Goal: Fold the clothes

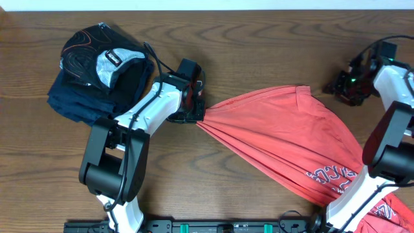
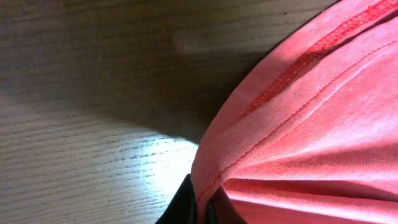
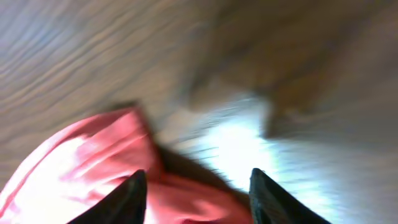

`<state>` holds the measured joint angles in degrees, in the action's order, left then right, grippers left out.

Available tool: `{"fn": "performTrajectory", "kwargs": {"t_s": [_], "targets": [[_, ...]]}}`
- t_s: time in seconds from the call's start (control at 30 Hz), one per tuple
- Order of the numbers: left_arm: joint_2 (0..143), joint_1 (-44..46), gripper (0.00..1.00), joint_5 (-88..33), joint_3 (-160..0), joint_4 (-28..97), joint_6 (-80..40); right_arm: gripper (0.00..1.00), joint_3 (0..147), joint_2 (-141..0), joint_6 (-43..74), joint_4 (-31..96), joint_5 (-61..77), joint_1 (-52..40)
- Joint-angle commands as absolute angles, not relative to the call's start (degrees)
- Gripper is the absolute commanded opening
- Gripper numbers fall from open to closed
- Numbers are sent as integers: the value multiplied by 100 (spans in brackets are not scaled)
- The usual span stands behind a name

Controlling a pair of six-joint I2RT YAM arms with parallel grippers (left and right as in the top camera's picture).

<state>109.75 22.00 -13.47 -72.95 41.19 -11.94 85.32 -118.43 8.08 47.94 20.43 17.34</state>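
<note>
We judge this to be the spreading-out step that comes before any fold. The shirt [image 1: 284, 136] is not yet flat. It fans out from a tight bunch at the centre of the overhead frame into a wide, creased spread at the lower right, where part of it runs under the right arm and off the frame's edge.

The left gripper [image 1: 197, 111] is closed on that bunched end. The left wrist view shows a stitched edge of the cloth pinched at the bottom of the frame, with bare table [image 1: 259, 39] beyond it.

The right gripper [image 1: 343, 84] sits at the upper right of the overhead frame, just beside the shirt's upper edge. Its fingers stand apart with nothing between them, and its own view is blurred, with red cloth low at the left.

The shirt's long axis runs diagonally from the centre down to the lower right. The narrow end points to the left and the lettering [image 1: 331, 176] lies at the wide lower-right end. Which end is the hem we cannot tell.

In our judgement the next move needs the free gripper to take a second hold on the cloth well apart from the first, so the two can draw the shirt taut and lay it flat, clear of the dark pile [image 1: 90, 77] at the upper left.
</note>
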Motion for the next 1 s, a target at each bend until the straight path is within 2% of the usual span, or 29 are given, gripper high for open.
{"fn": "performTrajectory", "kwargs": {"t_s": [0.0,0.07,0.2,0.3,0.37,0.4,0.47,0.5,0.53,0.77,0.9,0.97], "targets": [[10842,2106,6,-956,-7264,4134,-1133,52,8473,-11668,290,4834,2373,1310],[10842,2106,6,-958,-7264,4147,-1116,47,8473,-11668,301,4954,1977,1162],[10842,2084,6,-954,-7264,4204,-1090,50,8473,-11666,381,5293,921,1004],[10842,1975,6,-954,-7264,4185,-1068,49,8475,-11646,-64,5282,1164,1011],[10842,1874,6,-956,-7264,4145,-1070,45,8475,-11636,-305,5256,1459,991],[10842,1828,6,-956,-7264,4130,-1070,39,8473,-11636,-309,5223,1476,978],[10842,1761,6,-958,-7264,4108,-1070,13,8473,-11636,-215,5103,1459,978],[10842,1732,6,-958,-7264,4108,-1070,5,8473,-11636,-161,5037,1457,980],[10842,1712,6,-958,-7264,4110,-1068,2,8473,-11636,-71,4934,1413,985],[10842,1699,6,-954,-7264,4156,-821,1,8475,-11636,1059,4066,589,1332],[10842,1699,6,-952,-7264,4204,-727,1,8482,-11636,1216,3948,869,1712],[10842,1699,5,-952,-7264,4202,-727,2,8482,-11631,587,4112,1931,1911]]}}
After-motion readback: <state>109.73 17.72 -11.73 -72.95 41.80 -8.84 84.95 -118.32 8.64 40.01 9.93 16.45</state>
